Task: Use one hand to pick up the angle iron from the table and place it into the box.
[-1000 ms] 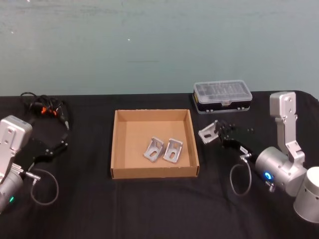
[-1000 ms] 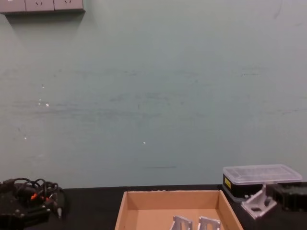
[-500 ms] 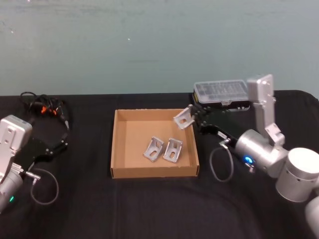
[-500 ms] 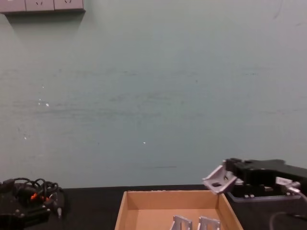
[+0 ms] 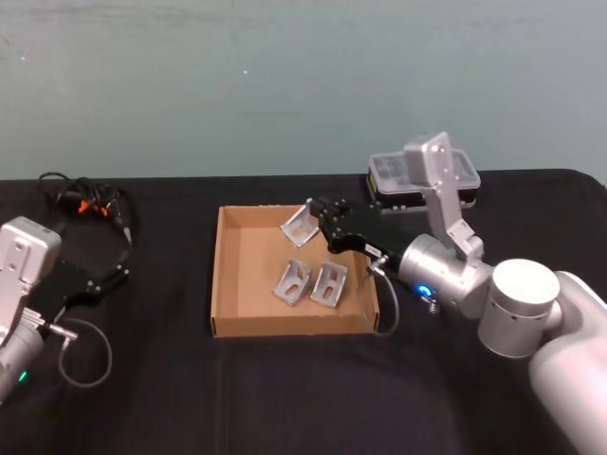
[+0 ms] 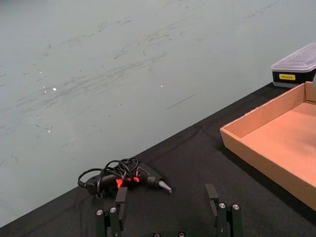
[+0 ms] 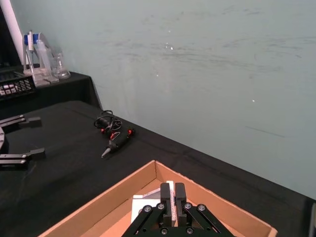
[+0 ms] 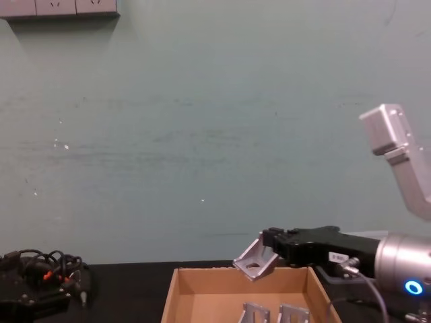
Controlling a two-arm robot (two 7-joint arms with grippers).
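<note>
Table [image 5: 285, 398] bears the box [image 5: 220, 275] at its middle, open-topped to take parts; two brackets [image 5: 311, 283] already lie inside. Right gripper [image 5: 318, 221] hangs over its far wall, pinching the angle iron [image 5: 298, 225] clear for dropping. Left gripper [image 6: 168, 213], fingers spread, sits idle at the left.

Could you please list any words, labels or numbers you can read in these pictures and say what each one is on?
Nothing reads clearly.
Yellow label on the black plastic case: too small to read.
White label on the right gripper: too blurred to read.
Keys of the device on the side table: too small to read.
</note>
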